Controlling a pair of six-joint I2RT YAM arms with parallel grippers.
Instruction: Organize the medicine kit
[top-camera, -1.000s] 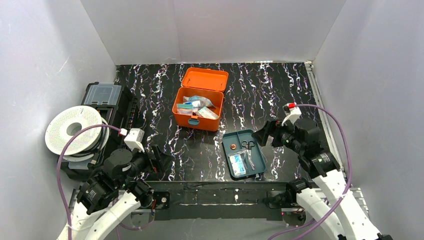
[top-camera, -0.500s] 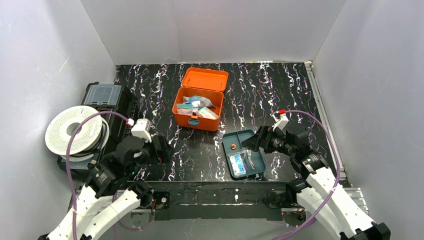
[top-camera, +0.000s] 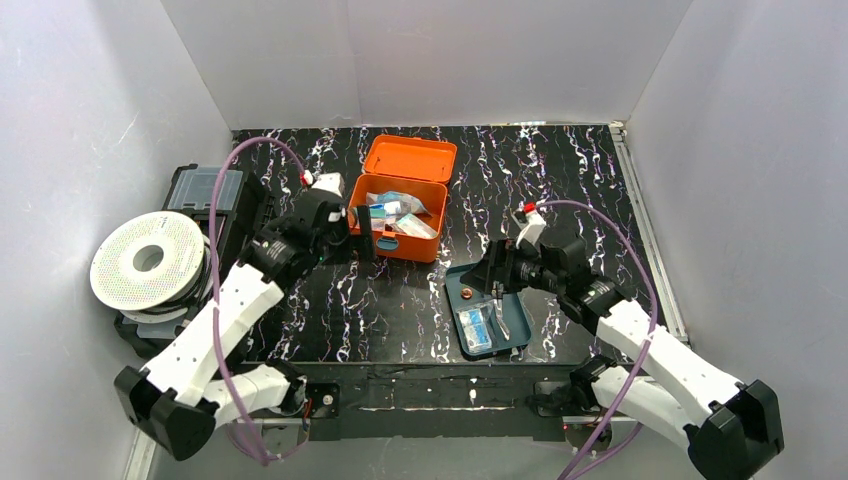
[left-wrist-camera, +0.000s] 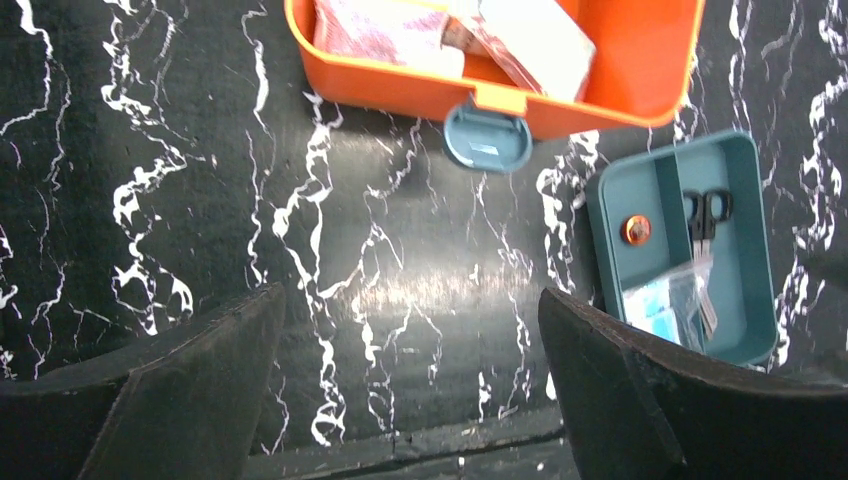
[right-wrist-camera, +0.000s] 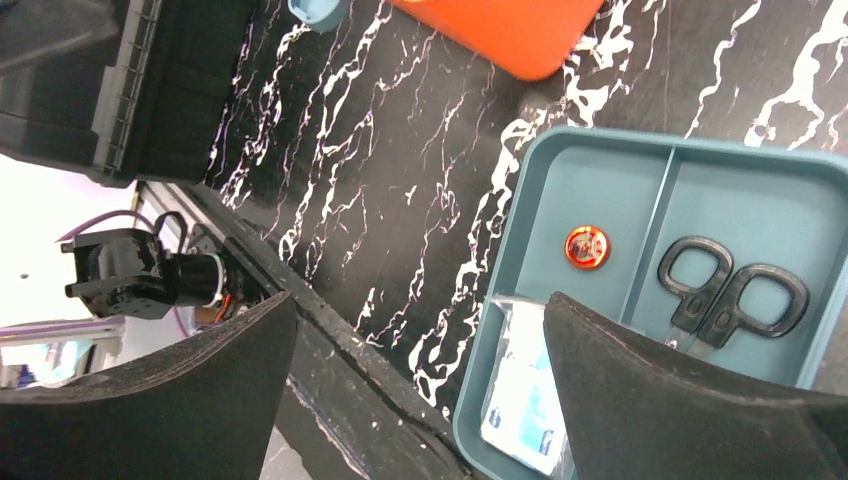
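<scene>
Medicine kit (top-camera: 425, 247), lid open, toward the table's (top-camera: 560, 180) far edge. Left gripper (left-wrist-camera: 410, 295), jaws spread and empty, hovers just beside its near-left corner; right gripper (right-wrist-camera: 420, 300), equally spread and empty, over the teal tray (right-wrist-camera: 740, 200).

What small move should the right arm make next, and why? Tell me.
Probably lower the right pincer onto the scissors. It hangs open just above the teal tray, where the scissors lie loose, and the orange medicine kit stands open with its lid back, ready to receive them.
</scene>
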